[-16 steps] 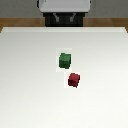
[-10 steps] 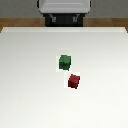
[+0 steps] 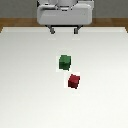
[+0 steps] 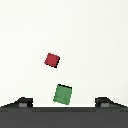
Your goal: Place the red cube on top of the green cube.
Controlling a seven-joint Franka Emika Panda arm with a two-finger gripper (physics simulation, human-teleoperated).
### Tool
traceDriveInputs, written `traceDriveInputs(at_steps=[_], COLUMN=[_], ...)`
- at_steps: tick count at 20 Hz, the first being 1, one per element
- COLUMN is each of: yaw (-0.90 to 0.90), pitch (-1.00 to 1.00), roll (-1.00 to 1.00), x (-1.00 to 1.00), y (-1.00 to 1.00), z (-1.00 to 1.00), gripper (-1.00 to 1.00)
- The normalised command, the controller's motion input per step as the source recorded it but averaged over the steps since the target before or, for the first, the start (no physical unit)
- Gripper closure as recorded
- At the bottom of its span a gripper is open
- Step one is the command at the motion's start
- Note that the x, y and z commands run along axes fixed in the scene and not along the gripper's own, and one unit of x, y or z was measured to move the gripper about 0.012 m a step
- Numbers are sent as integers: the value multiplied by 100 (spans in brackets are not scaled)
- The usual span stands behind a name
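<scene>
Two cubes lie apart on the white table (image 3: pixel 25 75). In the exterior view, the green cube (image 3: pixel 64 62) sits near center and the red cube (image 3: pixel 74 81) just below and right of it. I judge the approach step: next I descend over red. Only the wrist view shows the gripper (image 4: pixel 63 101), fingers spread wide, holding nothing.

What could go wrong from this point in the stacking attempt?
The red cube sits close beside the green cube, so a finger descending between them may nudge the green one. The red cube also looks turned relative to the open gripper, so a grasp without realigning might twist it. The cubes are similar in size, leaving little margin for an off-centre placement.
</scene>
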Motion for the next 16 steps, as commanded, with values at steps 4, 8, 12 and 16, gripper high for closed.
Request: traceDriveInputs(at_steps=[4, 8, 12, 16], yaw=[0, 0, 0, 0], pitch=[0, 0, 0, 0], roll=[0, 0, 0, 0], x=[75, 0, 25, 25], y=[25, 25, 0, 0], z=[0, 0, 0, 0], gripper=[-100, -100, -100, -100])
